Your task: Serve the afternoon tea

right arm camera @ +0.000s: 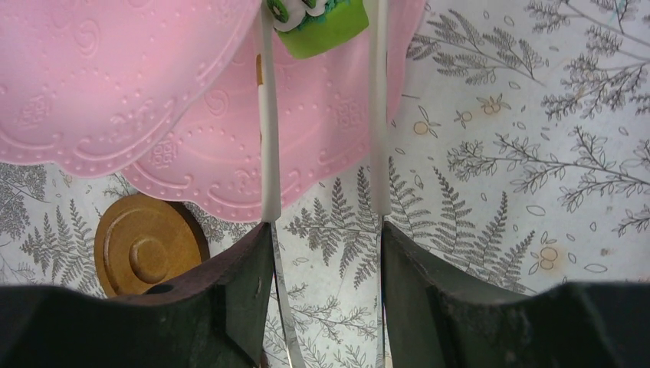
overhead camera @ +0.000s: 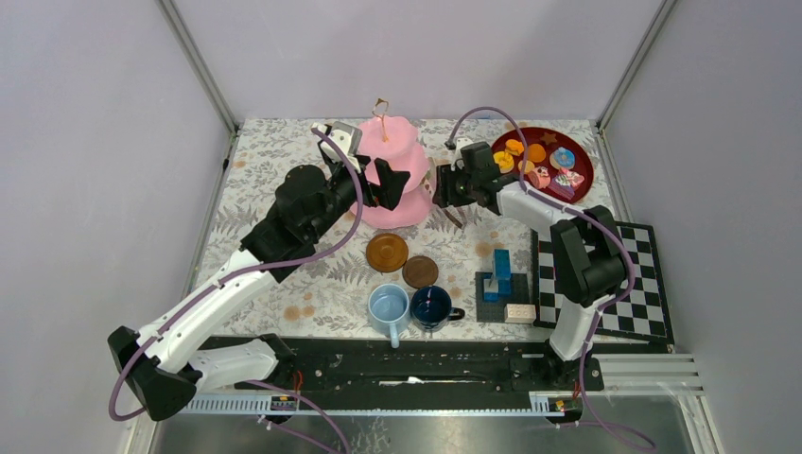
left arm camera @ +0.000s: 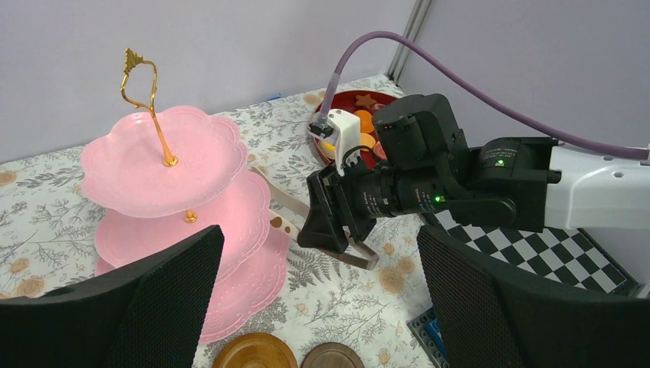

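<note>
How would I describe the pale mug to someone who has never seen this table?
Start at the pink tiered stand at the back of the table and come forward past two brown saucers to two mugs. The pale mug is the left one, light blue, handle toward the near edge; the dark mug beside it is navy.

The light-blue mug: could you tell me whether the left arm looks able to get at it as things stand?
Probably yes. The left tool is open and empty by the pink stand, and the light-blue mug stands in the open with nothing over it; only the dark-blue mug crowds its right side.
</note>
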`<state>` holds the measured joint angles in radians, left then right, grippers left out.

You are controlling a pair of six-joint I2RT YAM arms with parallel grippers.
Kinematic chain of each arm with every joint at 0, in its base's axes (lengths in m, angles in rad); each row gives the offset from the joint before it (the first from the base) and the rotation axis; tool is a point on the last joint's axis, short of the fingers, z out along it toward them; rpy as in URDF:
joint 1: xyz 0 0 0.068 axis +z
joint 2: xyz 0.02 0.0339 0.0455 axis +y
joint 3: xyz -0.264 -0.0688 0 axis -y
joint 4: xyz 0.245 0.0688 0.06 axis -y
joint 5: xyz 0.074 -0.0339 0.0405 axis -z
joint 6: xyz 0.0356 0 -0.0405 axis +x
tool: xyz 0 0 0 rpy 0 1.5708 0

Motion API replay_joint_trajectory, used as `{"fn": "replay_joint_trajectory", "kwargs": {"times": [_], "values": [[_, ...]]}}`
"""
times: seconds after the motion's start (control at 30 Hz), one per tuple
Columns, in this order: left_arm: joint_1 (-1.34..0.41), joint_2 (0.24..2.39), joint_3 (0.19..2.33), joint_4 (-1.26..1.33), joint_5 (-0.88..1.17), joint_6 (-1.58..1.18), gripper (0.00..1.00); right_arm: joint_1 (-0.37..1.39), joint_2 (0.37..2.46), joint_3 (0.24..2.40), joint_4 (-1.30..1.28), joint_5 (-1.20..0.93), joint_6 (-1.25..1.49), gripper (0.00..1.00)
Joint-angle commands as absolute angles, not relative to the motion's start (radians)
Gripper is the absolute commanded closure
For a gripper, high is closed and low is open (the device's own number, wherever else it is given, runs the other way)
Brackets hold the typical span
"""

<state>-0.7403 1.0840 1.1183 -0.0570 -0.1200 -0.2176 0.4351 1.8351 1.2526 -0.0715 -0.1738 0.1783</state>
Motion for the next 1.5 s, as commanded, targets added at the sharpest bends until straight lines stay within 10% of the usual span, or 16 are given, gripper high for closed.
{"fn": "replay_joint_trajectory", "kwargs": {"times": [0.0, 1.47], "values": [[-0.736, 1.093, 1.113, -0.011, -0.118, -0.224, 0.01, 0.453, 1.841, 1.306, 0.032, -0.159, 0.126, 0.69], [-0.735, 1.090, 1.110, -0.008, -0.107, -0.230, 0.01, 0.482, 1.922, 1.347, -0.027, -0.131, 0.131, 0.36]]}}
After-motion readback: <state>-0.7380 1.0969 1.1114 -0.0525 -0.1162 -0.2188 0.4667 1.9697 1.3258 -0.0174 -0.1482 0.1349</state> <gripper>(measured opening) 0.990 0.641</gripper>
